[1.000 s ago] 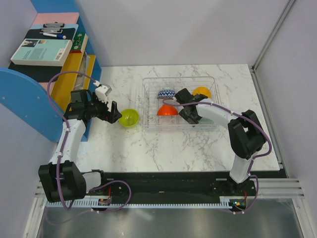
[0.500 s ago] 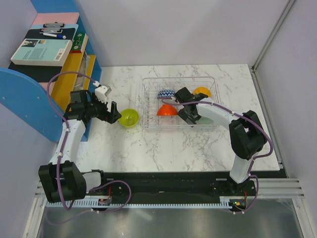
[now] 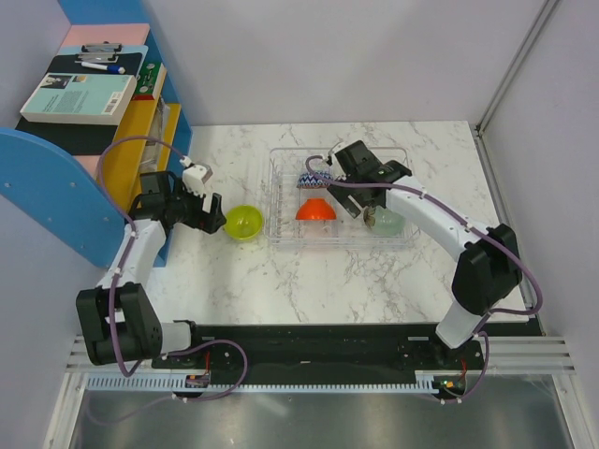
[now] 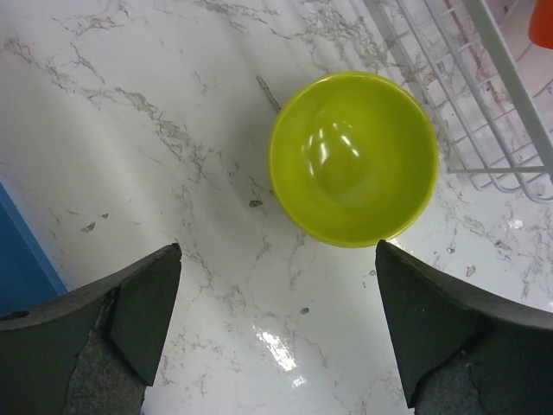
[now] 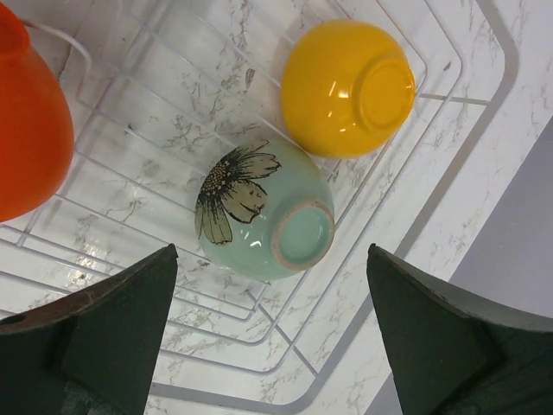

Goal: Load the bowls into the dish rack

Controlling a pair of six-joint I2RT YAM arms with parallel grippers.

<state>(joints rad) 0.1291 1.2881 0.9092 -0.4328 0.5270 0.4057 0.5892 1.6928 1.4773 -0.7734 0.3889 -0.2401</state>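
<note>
Small lime-green round plastic bowl (image 4: 352, 158) sits upright on the white marble desk (image 4: 130, 104), just off the left end of the clear ribbed plastic dish rack (image 4: 505, 69). The left gripper (image 4: 276, 252) is spread wide near it, and the right gripper (image 5: 268, 259) gapes empty over the rack. The bowl is probably light, stiff and slick, so I'd pinch the rim wall. Thickness is hard to judge.

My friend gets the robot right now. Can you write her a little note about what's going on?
Left fingers: open, empty, facing the lime bowl, which sits on the table beside the dish rack.
Right fingers: open, empty, above the mint bowl.
Done: mint bowl, yellow bowl, red-orange bowl and zigzag bowl are in the rack.
Left: load the lime bowl.
</note>
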